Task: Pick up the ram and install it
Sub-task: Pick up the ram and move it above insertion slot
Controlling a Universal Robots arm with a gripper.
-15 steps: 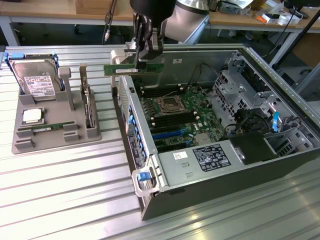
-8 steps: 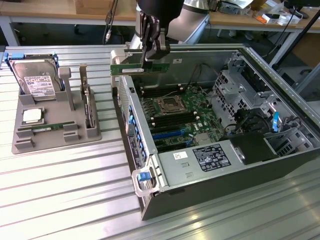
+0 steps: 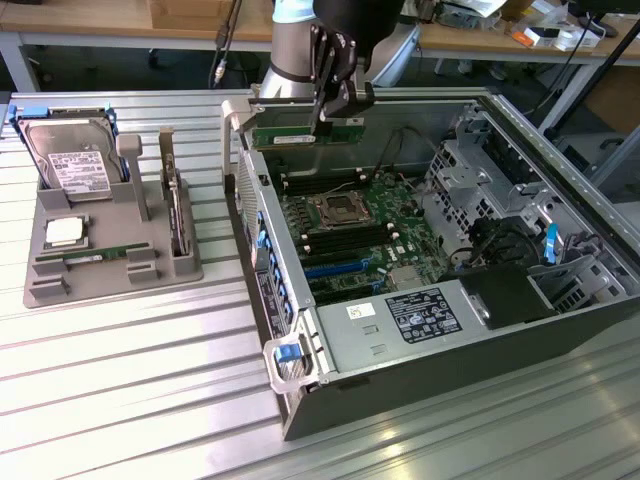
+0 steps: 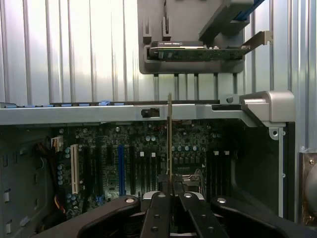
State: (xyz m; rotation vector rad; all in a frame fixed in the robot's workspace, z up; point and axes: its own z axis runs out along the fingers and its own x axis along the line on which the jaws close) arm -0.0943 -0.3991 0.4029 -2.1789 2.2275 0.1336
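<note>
Ram (image 3: 290, 135) is hanging pinched between the fingers (image 4: 157, 213) of the gripper (image 3: 326, 116), off the grey holder tray (image 3: 110, 280) and above the open computer case (image 3: 400, 380). Pickup is looking done; seating it in a motherboard (image 3: 400, 240) slot is remaining.

Ribbed aluminium tabletop (image 3: 120, 400) across the whole foreground, streaked with pale glare (brightest on the left side). Behind its far edge, a long wooden workbench (image 3: 120, 15) on grey metal legs (image 3: 18, 62). Black cables (image 3: 226, 45) hanging down the bench front. At the exterior view's right, a clutter of papers and small boxes (image 3: 545, 30) on the bench top. Dim floor (image 3: 110, 70) underneath.
</note>
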